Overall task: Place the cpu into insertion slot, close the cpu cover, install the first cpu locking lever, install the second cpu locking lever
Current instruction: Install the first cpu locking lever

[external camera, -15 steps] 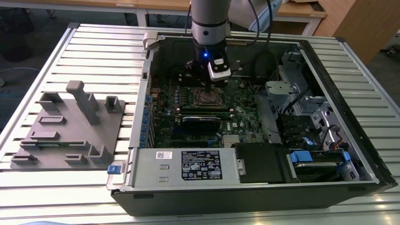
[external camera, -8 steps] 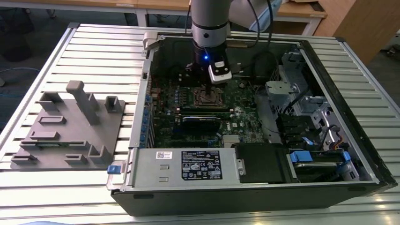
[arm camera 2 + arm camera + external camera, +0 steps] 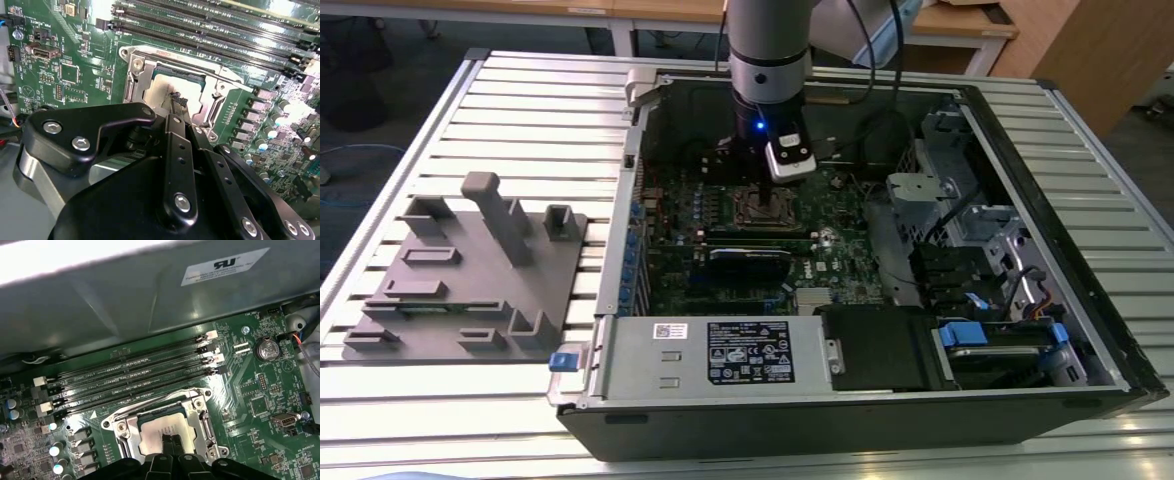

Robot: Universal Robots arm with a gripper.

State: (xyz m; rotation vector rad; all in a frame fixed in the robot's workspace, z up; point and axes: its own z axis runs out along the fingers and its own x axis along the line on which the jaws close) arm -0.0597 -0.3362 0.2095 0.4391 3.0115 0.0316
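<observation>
The cpu [image 3: 155,432] lies flat in the insertion slot [image 3: 765,203] on the green board, its silver-tan top showing in both wrist views [image 3: 159,92]. The silvery cpu cover [image 3: 199,415] frames it and appears to lie down around it [image 3: 220,92]. My gripper [image 3: 169,438] hangs straight over the chip with its black fingertips pressed together, at or just above the chip's top [image 3: 176,100]; nothing is between them. In the exterior view the arm stands upright inside the open computer case with the gripper [image 3: 771,188] over the socket. I can make out the locking levers.
Long black memory slots [image 3: 135,372] run beside the socket. The grey power supply box [image 3: 720,352] sits at the case's near edge, and drive bays [image 3: 987,250] stand at the exterior view's right. A grey fixture plate [image 3: 467,280] lies on the slatted table at the exterior view's left.
</observation>
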